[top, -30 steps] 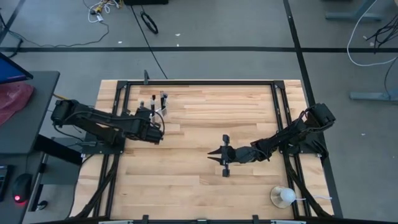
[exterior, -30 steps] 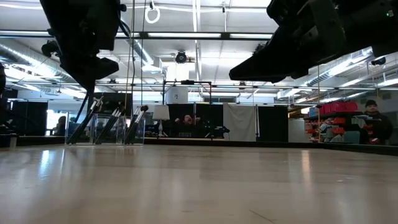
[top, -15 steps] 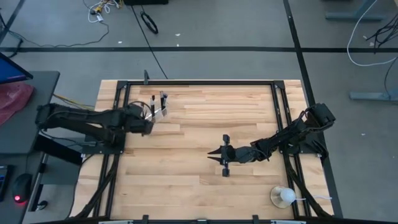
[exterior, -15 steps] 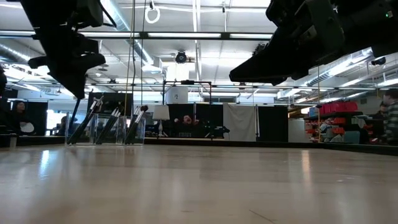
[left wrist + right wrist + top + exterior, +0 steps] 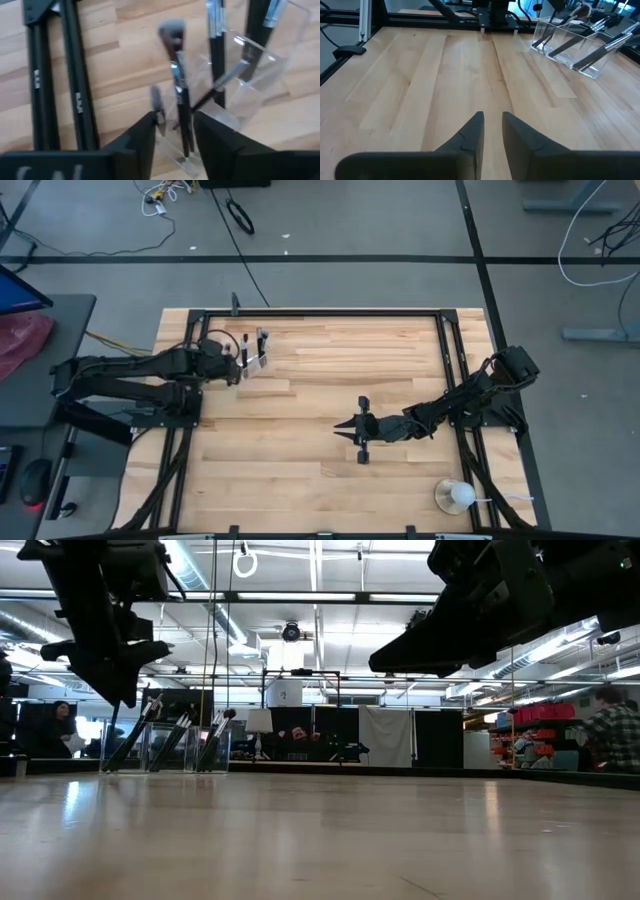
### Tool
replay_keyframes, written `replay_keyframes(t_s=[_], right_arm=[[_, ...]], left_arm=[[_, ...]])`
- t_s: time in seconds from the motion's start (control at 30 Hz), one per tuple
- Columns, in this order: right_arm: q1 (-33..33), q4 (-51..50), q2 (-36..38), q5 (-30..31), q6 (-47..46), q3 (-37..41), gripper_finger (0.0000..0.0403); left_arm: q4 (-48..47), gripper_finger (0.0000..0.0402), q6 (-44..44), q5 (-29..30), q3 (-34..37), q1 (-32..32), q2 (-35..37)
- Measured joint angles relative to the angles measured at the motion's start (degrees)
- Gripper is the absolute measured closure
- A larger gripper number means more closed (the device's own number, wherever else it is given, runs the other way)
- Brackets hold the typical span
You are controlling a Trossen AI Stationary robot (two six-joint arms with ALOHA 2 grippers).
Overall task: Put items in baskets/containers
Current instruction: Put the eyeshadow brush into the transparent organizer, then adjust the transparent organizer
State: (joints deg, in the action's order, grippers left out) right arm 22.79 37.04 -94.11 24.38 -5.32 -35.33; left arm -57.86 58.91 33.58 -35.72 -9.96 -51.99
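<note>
At the far left of the desk (image 5: 330,380), the clear brush holder (image 5: 258,352) stands with its makeup brushes (image 5: 170,735) leaning inside it, and the left arm (image 5: 150,370) reaches in from the left with its jaws poised just above and beside that holder. From the left wrist view we see those jaws parted, with one silver-ferruled brush (image 5: 179,95) standing in the gap between them; it looks set down in the holder rather than gripped, though we cannot tell whether it touches either jaw. That is where we judge the trouble lies: if the arm draws away sideways instead of lifting clear, a jaw could catch the handle and drag the brush out, or tip the light holder and spill the other brushes leaning in it. The holder is nearly see-through, so its wall is easy to misjudge and nudge, and the black frame rail (image 5: 45,80) lies close by. The right arm (image 5: 450,405) waits over the middle of the desk, right of centre, its jaws only narrowly parted and holding nothing, well apart from the holder. We see no loose brushes lying on the desk in the high view
</note>
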Motion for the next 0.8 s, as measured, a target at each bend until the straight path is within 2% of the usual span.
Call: replay_keyframes(t_s=[0.1, 0.23, 0.4, 0.5, 0.6, 0.8], right_arm=[[0.0, 0.0, 0.0, 0.01, 0.0, 0.0, 0.033], [0.0, -0.1, 0.0, 0.0, 0.0, 0.0, 0.033], [0.0, -0.28, 0.0, 0.0, -0.19, 0.0, 0.033], [0.0, -0.31, 0.0, 0.0, -0.22, 0.0, 0.033], [0.0, -0.31, 0.0, 0.0, -0.22, 0.0, 0.033], [0.0, -0.29, 0.0, 0.01, -0.21, 0.0, 0.033]], left_arm=[[-2.2, 0.0234, -0.24, -0.19, -1.73, -2.15, 0.37], [-1.97, 0.0212, -2.58, -0.7, -5.14, -2.75, 0.35], [-1.61, 0.0209, -3.21, -3.62, -7.39, -2.75, 0.35], [-0.48, 0.0213, -3.25, -2.09, -7.39, -2.71, 0.25], [6.08, 0.0217, -6.46, -2.84, -7.39, -1.98, -0.22], [27.76, 0.0235, -21.15, -6.26, -7.45, 1.64, -3.46]])
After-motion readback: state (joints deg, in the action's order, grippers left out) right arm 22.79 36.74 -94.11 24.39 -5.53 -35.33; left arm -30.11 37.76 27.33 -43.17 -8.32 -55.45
